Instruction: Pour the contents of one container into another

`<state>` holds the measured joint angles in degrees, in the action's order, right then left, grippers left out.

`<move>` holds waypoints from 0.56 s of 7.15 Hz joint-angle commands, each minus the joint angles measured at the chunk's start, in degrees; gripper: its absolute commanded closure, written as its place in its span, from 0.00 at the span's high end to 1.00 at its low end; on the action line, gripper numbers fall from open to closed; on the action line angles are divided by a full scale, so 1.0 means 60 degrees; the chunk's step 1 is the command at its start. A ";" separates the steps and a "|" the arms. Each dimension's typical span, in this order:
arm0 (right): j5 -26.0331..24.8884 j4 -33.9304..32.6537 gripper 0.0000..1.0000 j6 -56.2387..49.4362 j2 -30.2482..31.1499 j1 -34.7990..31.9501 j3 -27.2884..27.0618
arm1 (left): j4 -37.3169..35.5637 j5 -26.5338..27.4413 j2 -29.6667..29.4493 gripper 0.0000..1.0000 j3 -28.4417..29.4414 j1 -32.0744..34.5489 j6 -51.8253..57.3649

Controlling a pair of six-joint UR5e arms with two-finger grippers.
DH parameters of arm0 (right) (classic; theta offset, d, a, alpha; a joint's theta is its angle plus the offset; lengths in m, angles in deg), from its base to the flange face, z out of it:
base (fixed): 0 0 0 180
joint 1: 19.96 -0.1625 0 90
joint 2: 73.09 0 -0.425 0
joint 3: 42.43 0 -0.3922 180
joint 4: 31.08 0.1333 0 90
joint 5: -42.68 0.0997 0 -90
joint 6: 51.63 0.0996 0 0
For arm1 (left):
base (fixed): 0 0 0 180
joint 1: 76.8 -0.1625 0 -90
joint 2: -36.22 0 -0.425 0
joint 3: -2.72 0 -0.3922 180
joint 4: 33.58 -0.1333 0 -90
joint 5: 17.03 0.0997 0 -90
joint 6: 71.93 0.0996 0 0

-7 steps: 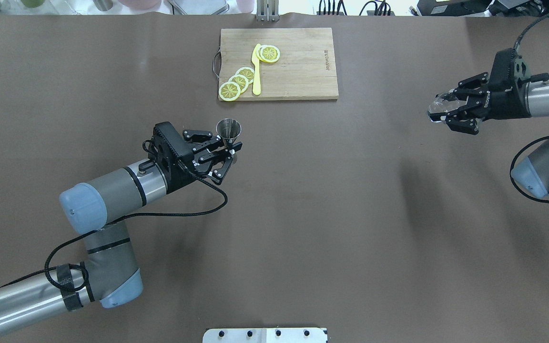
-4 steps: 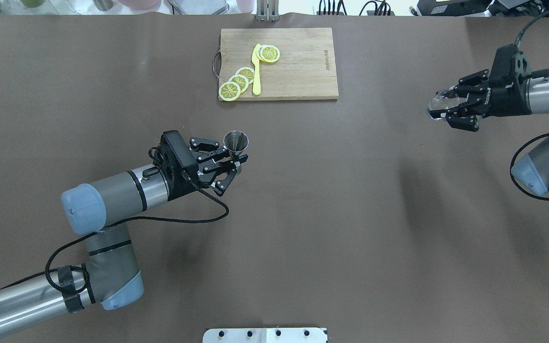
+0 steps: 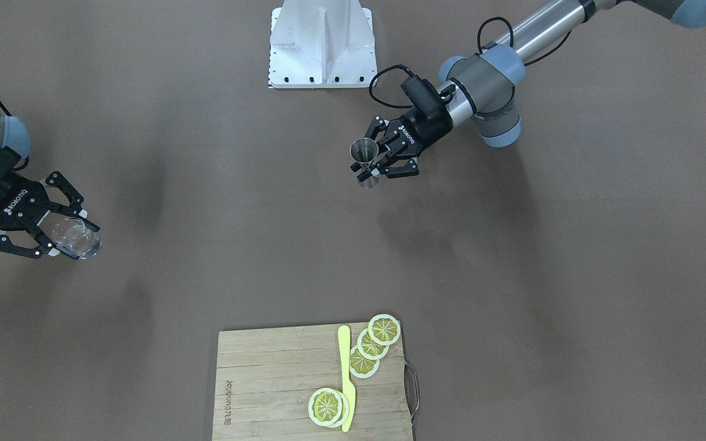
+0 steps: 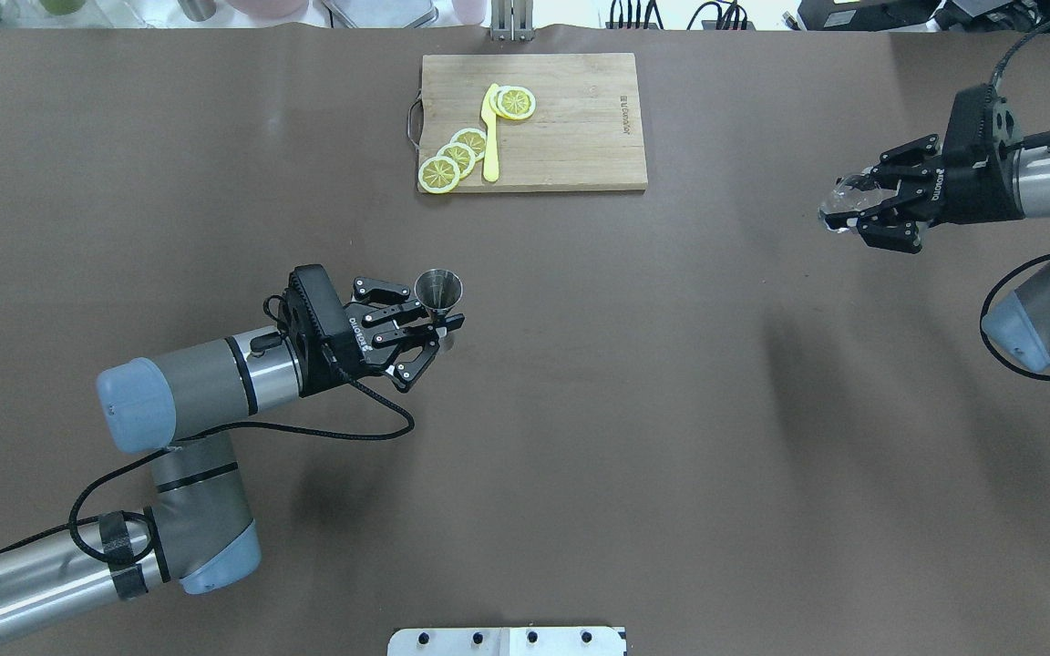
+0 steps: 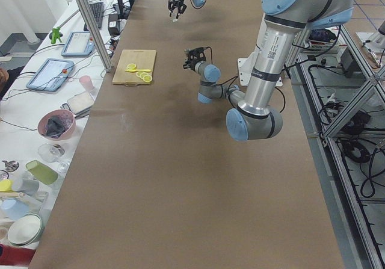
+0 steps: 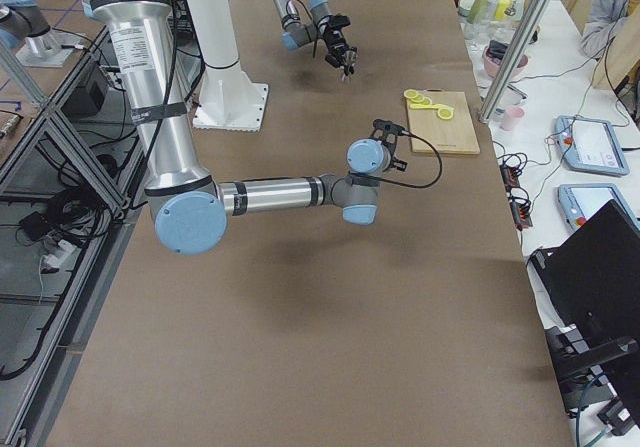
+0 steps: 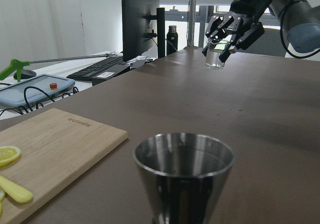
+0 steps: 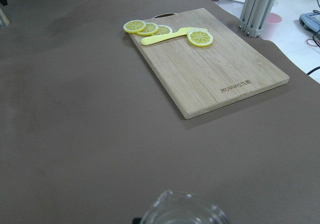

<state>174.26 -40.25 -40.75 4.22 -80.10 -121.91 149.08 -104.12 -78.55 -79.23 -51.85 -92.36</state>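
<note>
Jigger, grey steel hourglass, pinched at waist by my left gripper above mid-table; clear faceted glass tumbler clamped in right gripper, far right; contents: can't tell; both wrists tilted down.

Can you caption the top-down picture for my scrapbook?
Two robot arms far apart: the left gripper holds a steel jigger upright, the right gripper holds a clear glass.
</note>
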 commanded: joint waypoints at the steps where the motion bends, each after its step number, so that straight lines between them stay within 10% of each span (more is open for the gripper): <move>1: 0.0392 0.0020 0.00 0.0091 -0.0009 -0.0256 0.0004 | -0.0017 -0.0016 -0.0032 0.00 0.0063 -0.0042 -0.0036; 4: 0.0555 0.0325 0.00 0.0268 0.0020 -0.0302 0.0004 | -0.0661 -0.0002 -0.0587 0.00 0.0239 0.0090 -0.0051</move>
<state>177.16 -39.56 -39.24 4.20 -81.85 -121.99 146.48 -104.12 -80.90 -78.04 -51.65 -92.49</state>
